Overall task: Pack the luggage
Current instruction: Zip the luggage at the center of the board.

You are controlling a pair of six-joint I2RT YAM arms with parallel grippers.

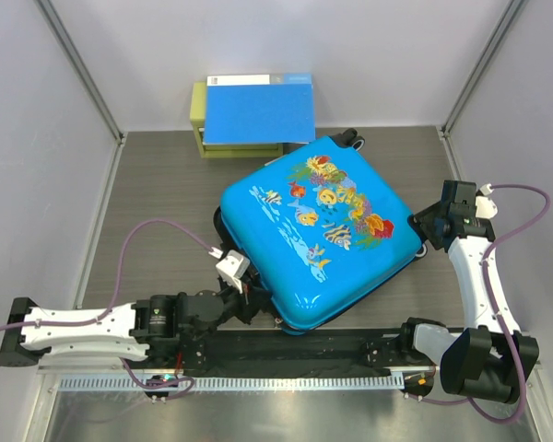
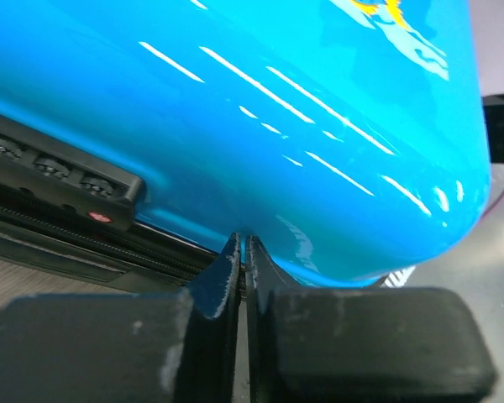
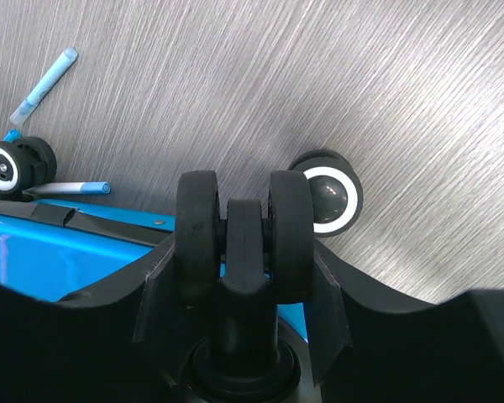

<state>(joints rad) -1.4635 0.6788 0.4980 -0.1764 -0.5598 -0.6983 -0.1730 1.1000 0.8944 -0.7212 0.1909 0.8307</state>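
Note:
The luggage (image 1: pixel 318 230), a bright-blue fish-print suitcase, lies closed and skewed at the table's middle. My left gripper (image 1: pixel 249 296) is at its near-left edge. In the left wrist view the fingers (image 2: pixel 227 285) are pressed almost together at the zipper line under the blue shell (image 2: pixel 277 109), with nothing between the tips of the gripper (image 2: pixel 244 252). My right gripper (image 1: pixel 424 230) is at the right corner. In the right wrist view this gripper (image 3: pixel 244 243) is shut around a black twin wheel (image 3: pixel 197 227) of the luggage.
A flat blue folder (image 1: pixel 258 109) lies on a yellow-green box (image 1: pixel 199 120) at the back. Two blue pens (image 3: pixel 44 75) (image 3: pixel 71 188) lie on the table by the luggage's other wheels (image 3: pixel 328 191). A combination lock (image 2: pixel 59 168) sits on the luggage's side.

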